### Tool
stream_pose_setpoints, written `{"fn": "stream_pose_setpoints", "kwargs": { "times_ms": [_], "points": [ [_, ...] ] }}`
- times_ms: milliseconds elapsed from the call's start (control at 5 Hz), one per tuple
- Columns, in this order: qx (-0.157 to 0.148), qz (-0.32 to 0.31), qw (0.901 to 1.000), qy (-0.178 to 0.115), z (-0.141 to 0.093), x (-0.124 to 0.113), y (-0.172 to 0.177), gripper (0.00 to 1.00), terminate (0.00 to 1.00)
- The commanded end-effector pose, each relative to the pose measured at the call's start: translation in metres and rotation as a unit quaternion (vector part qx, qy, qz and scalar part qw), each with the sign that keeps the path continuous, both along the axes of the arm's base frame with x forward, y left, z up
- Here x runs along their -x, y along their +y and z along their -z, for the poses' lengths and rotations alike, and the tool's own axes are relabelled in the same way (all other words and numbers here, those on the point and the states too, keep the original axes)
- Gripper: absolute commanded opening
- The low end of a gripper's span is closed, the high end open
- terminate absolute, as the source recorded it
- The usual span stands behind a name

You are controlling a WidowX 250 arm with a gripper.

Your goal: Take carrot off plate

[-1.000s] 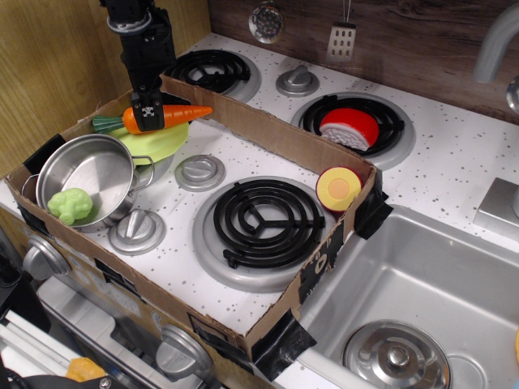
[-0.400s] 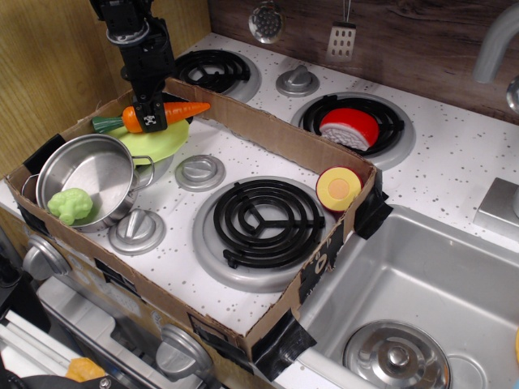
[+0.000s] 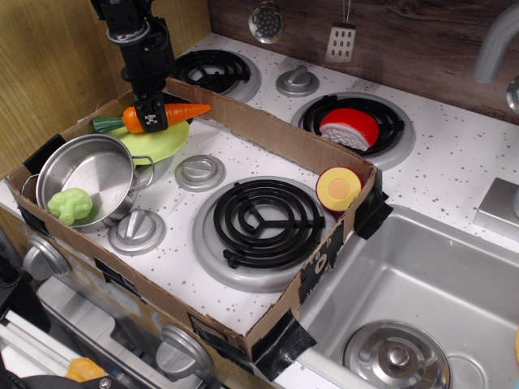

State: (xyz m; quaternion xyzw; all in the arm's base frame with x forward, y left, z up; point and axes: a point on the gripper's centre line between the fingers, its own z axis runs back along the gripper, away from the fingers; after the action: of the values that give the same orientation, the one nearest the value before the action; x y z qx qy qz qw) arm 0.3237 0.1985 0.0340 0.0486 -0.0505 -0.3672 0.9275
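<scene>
The orange carrot (image 3: 182, 109) with its dark green stem end pointing left lies on the pale lime-green plate (image 3: 160, 144). My gripper (image 3: 151, 118) comes down from above at the back left and is shut on the carrot's thick middle. The plate lies at the back left of the cardboard tray, partly hidden behind the steel pot (image 3: 85, 178). The carrot's tip points right, toward the tray's back wall.
The pot holds a light green bumpy toy vegetable (image 3: 70, 205). A cardboard tray wall (image 3: 268, 134) rings the near stove top. A black burner (image 3: 268, 220) lies mid-tray, a red-and-yellow round toy (image 3: 339, 187) at its right corner. A sink (image 3: 422, 300) is at right.
The carrot has stayed on the plate since a second ago. Since 0.4 s ago nothing has visibly moved.
</scene>
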Motion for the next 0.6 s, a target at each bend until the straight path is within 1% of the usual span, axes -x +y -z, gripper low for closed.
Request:
{"fn": "stream_pose_setpoints", "kwargs": {
  "times_ms": [0, 200, 400],
  "points": [
    [-0.097, 0.013, 0.9951, 0.006, -0.067, -0.014, -0.016, 0.00, 0.00],
    [-0.144, 0.008, 0.9895, 0.004, -0.089, -0.007, -0.033, 0.00, 0.00],
    [-0.171, -0.020, 0.9849, 0.015, -0.107, 0.004, -0.053, 0.00, 0.00]
  ]
}}
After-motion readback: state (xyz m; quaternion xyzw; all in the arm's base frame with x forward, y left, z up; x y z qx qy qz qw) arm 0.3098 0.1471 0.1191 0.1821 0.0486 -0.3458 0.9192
